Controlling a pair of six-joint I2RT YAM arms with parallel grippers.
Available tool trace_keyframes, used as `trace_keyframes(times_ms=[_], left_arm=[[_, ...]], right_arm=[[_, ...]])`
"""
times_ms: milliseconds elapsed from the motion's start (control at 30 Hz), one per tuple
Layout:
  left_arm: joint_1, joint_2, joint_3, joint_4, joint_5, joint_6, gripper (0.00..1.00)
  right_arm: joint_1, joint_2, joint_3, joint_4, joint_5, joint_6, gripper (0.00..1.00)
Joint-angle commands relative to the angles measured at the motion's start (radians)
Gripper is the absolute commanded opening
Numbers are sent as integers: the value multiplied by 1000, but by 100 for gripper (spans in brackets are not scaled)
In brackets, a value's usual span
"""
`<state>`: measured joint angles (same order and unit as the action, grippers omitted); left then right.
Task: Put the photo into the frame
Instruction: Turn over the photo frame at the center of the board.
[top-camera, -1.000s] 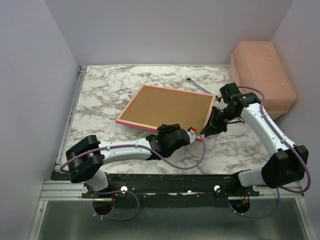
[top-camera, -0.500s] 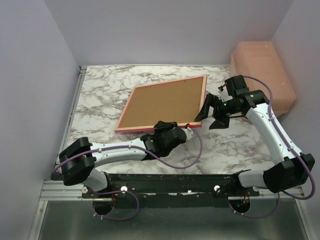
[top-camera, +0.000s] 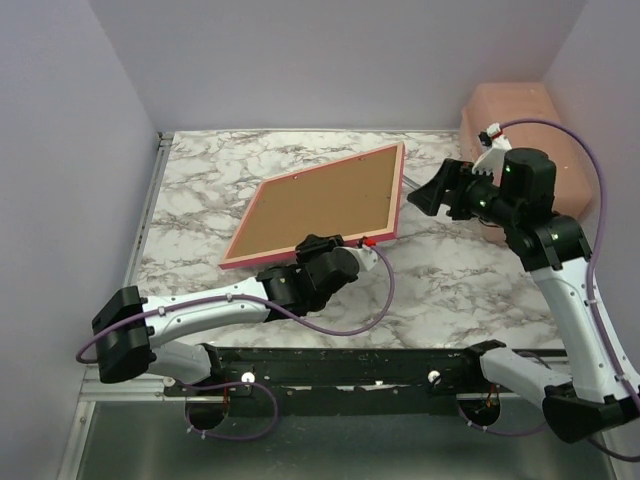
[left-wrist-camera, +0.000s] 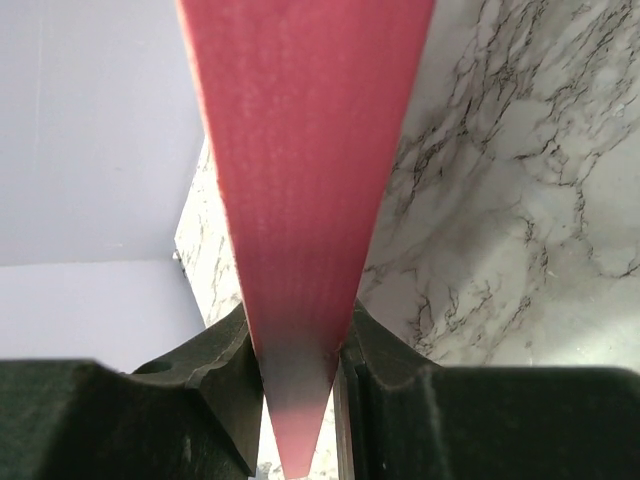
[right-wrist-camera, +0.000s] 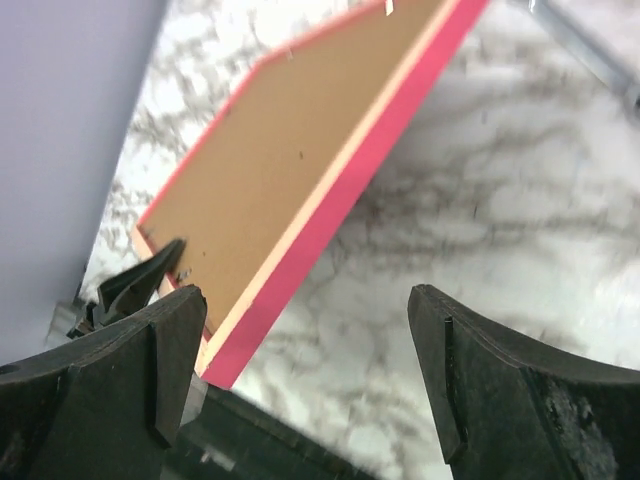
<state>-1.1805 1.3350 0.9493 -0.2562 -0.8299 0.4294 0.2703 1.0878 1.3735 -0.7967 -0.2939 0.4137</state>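
The frame (top-camera: 262, 260) is tilted above the marble table, its pink rim around a brown backing panel (top-camera: 320, 205) that faces up. My left gripper (top-camera: 345, 245) is shut on the frame's near edge. In the left wrist view the pink edge (left-wrist-camera: 300, 200) runs up from between the closed fingers of that gripper (left-wrist-camera: 297, 370). My right gripper (top-camera: 428, 195) hovers open just off the frame's right corner, holding nothing. In its wrist view the gripper (right-wrist-camera: 305, 310) is spread wide above the table, with the pink edge (right-wrist-camera: 380, 150) to the left. The photo is hidden.
A salmon-coloured box (top-camera: 525, 140) stands at the back right, behind the right arm. A metal tool (right-wrist-camera: 580, 45) lies on the marble table (top-camera: 200, 190) by the frame's far right corner. Purple walls close in the left, back and right sides.
The right gripper opened, let go of the frame's right edge and drew back up and to the right. The left gripper raised and turned the frame counterclockwise.
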Motion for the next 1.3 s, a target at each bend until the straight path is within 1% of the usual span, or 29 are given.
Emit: trace_keyframes(times_ms=[0,100,167,233,300,333,400,467,567,633,700,833,967,1133,1267], left_arm=[[-6,-77,45,-34,-25,-82,9],[-13,-100,51,-75,-13,-102,9],[-16,-116,56,-103,-3,-113,9],[-18,-128,62,-125,7,-126,9],[-20,-139,64,-138,18,-130,9],[-19,-143,66,-144,23,-132,9],[-21,-146,75,-157,28,-136,9],[-21,-148,78,-162,32,-136,9],[-22,-148,86,-173,40,-136,9],[-24,-148,91,-183,45,-139,9],[-25,-150,95,-190,51,-140,9],[-30,-157,103,-206,66,-150,9],[-33,-154,110,-223,73,-162,9],[-36,-141,113,-233,80,-173,9],[-39,-126,130,-250,79,-183,9]], right_arm=[[4,-110,-96,289,19,-163,88],[4,-193,-201,457,-91,-300,83],[4,-245,-285,557,-160,-428,81],[4,-284,-366,628,-201,-568,84],[4,-314,-422,666,-267,-729,96],[3,-326,-445,670,-324,-835,99],[4,-340,-490,662,-414,-1031,100],[4,-332,-506,646,-453,-1152,100],[4,-284,-484,533,-526,-1384,100],[4,-245,-459,469,-570,-1503,99],[4,-210,-444,460,-609,-1572,98],[4,-146,-419,518,-701,-1598,97],[13,-67,-375,515,-781,-1639,93],[75,11,-333,503,-791,-1678,88],[140,66,-297,414,-763,-1756,78]])
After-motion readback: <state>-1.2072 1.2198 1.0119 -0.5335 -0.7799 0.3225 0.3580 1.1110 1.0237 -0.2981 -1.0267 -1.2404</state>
